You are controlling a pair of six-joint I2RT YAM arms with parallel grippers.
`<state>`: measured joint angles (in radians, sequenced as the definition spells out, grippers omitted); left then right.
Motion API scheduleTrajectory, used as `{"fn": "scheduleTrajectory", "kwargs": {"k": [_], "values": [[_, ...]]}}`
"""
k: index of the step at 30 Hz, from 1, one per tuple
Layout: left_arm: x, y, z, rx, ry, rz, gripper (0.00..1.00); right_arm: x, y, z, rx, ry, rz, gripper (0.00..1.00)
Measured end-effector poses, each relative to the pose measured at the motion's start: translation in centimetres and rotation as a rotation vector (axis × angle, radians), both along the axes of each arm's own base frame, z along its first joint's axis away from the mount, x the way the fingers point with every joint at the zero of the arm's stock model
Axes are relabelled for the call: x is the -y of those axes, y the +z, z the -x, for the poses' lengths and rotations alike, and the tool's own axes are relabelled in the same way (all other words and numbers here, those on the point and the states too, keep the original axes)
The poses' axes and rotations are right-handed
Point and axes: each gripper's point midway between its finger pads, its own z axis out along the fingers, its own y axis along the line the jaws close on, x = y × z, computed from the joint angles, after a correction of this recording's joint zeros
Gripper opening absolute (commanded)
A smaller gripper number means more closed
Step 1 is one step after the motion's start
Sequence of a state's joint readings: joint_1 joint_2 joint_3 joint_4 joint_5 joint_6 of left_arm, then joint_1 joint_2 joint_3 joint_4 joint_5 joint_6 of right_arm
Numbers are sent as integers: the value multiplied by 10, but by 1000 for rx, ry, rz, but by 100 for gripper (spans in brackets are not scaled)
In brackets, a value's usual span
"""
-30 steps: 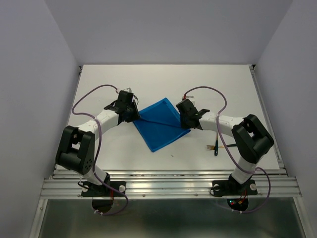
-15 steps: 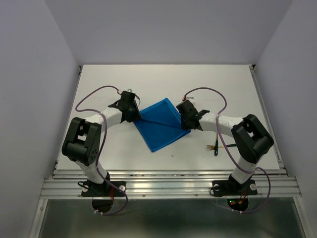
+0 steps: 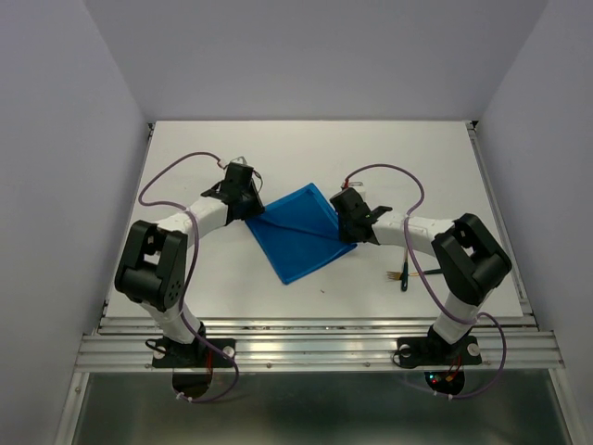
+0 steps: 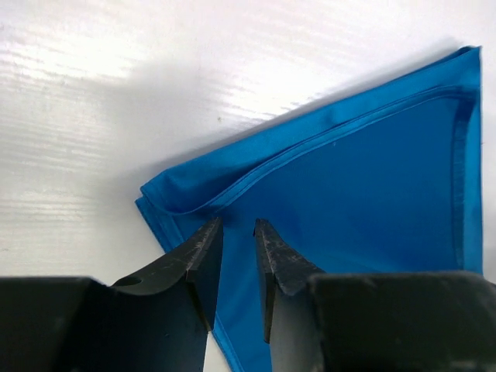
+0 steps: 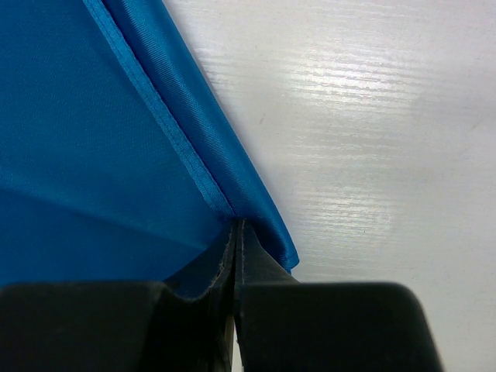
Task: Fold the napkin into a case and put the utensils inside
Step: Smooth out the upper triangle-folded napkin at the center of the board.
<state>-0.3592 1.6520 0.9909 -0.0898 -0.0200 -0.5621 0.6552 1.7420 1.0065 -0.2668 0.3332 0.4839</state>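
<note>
Left hand [image 4: 232, 232] first: jaws parted, a clear gap between them, poised over the folded left corner of the napkin [image 3: 296, 236] with no cloth caught in between. Over to the right hand [image 5: 236, 232]: clamped tight, fingertips meeting right on the hem at the napkin's right corner, and it looks to be pinching the cloth there.

The napkin itself lies flat as a tilted blue diamond in the middle of the surface [image 3: 306, 153]. Doubled edges show at both corners, so I'd call at least one fold made. But it is broad, nothing like a narrow pouch, so the case is not yet formed. More folding to come, by my reckoning.

And the utensils [image 3: 403, 275]? Lying on the bare surface near the right arm, well apart from the cloth. Nothing is tucked inside anything; that whole step is left to do.
</note>
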Motion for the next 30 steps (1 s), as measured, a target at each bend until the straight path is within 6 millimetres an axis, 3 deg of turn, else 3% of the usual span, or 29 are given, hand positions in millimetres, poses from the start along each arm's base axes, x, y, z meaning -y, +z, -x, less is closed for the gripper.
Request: {"fn": "scheduleTrajectory", "kwargs": {"k": [5, 12, 20, 30], "values": [[5, 10, -13, 31, -1, 12, 35, 0, 0, 0, 0, 0, 0, 1], [7, -10, -11, -17, -8, 4, 35, 0, 0, 0, 0, -3, -2, 1], [3, -9, -13, -6, 8, -16, 35, 0, 0, 0, 0, -6, -4, 1], [2, 28, -12, 95, 15, 7, 35, 0, 0, 0, 0, -6, -4, 1]]}}
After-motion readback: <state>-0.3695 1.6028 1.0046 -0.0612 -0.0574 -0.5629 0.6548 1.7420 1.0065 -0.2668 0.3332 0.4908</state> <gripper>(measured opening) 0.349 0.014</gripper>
